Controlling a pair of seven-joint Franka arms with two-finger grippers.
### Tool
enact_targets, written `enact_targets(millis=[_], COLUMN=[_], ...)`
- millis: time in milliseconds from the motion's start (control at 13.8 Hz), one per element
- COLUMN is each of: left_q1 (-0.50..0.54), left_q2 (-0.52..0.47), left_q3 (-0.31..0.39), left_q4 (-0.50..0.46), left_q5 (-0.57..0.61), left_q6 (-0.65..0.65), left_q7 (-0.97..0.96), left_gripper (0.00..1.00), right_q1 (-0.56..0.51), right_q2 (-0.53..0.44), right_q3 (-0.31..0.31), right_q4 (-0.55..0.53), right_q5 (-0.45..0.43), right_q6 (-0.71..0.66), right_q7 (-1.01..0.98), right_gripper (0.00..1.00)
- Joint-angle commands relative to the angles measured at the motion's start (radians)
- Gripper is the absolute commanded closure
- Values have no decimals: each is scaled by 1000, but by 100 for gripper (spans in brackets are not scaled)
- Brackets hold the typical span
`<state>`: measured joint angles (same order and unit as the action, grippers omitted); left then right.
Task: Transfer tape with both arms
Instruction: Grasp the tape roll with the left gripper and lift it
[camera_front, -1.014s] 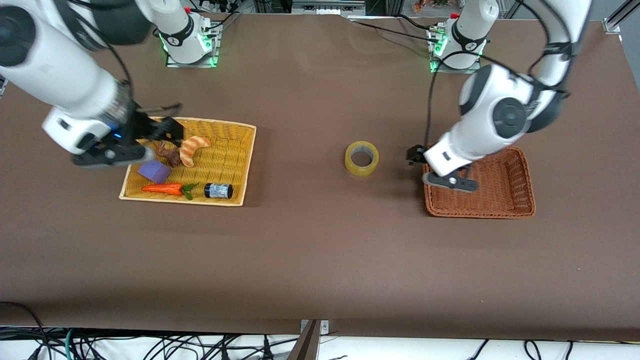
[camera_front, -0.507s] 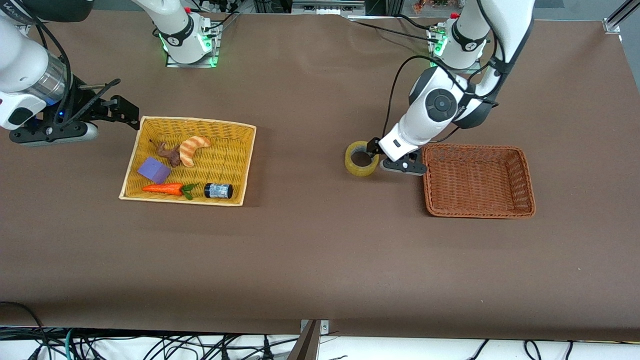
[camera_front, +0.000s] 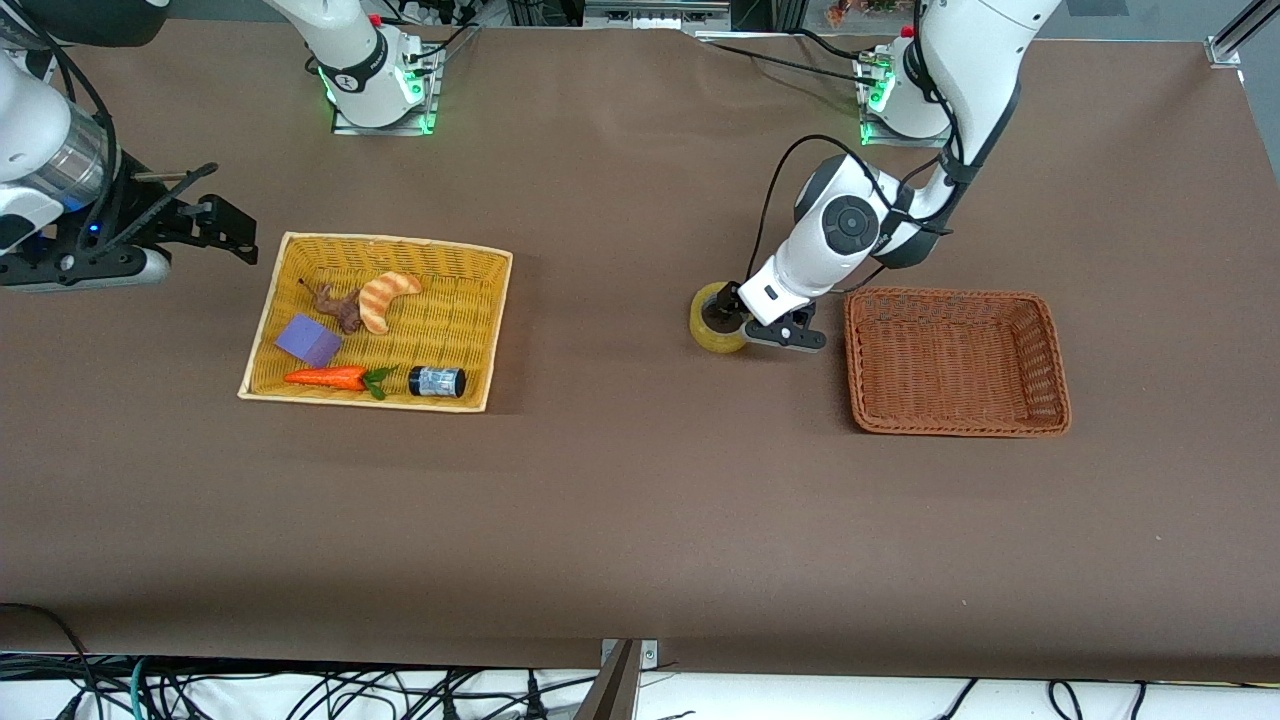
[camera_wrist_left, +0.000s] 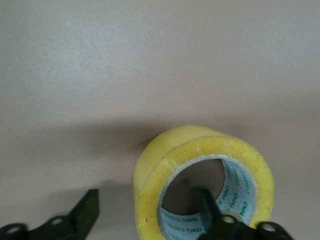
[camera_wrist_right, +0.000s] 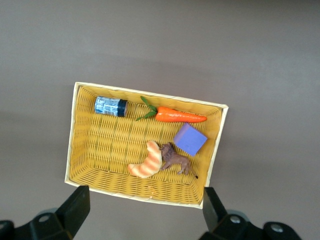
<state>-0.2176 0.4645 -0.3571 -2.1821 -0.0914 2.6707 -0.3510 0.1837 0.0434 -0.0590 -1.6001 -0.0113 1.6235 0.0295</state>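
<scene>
The tape (camera_front: 706, 326), a yellowish roll, lies flat on the brown table between the two baskets. My left gripper (camera_front: 729, 313) is down at it and open. In the left wrist view the tape (camera_wrist_left: 165, 165) fills the lower part, with one finger (camera_wrist_left: 210, 207) inside the hole and the other finger (camera_wrist_left: 86, 212) outside the roll's wall. My left gripper (camera_wrist_left: 148, 202) straddles that wall without closing on it. My right gripper (camera_front: 228, 224) is open and empty, just off the yellow basket's corner at the right arm's end of the table; it also shows in the right wrist view (camera_wrist_right: 145, 202).
The yellow basket (camera_front: 400, 243) holds a croissant (camera_front: 388, 297), a brown toy animal (camera_front: 338, 306), a purple block (camera_front: 308, 341), a carrot (camera_front: 328, 377) and a small dark jar (camera_front: 437, 381). An empty brown wicker basket (camera_front: 955, 425) stands beside the tape toward the left arm's end.
My left arm swung from over the brown basket to the tape and lowered one finger into its hole. My right gripper drew back from over the yellow basket to just outside it.
</scene>
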Motion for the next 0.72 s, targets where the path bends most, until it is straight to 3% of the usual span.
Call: enact_targets(millis=[0,72,145,434,652], left_q1=[-2,6,7,12,70], left_q2=[46,40,34,-1,-20], left_q3=[1,0,0,7,10], left_q4=[-1,-1,1,31,206], left_q5=[61,61,61,61,62], left_q6=[64,64,63,-24,-328], left_q7=[-13,-13,-14,-28,-26], left_gripper=[61,82,97,100,100], right_q1=[-13,-13,-12,-17,-20], right_q2=[12,12,12,13,13], right_q3=[-1,2,2,1,-12], right_q4=[28,28,28,28,31], right_q5=[3,-1,-10,-1,-1], right_q6=[-20,-20,-20,-20,-14], right_q7=[-7,-7,-3,-8,-6], right_gripper=[0,0,0,0,0])
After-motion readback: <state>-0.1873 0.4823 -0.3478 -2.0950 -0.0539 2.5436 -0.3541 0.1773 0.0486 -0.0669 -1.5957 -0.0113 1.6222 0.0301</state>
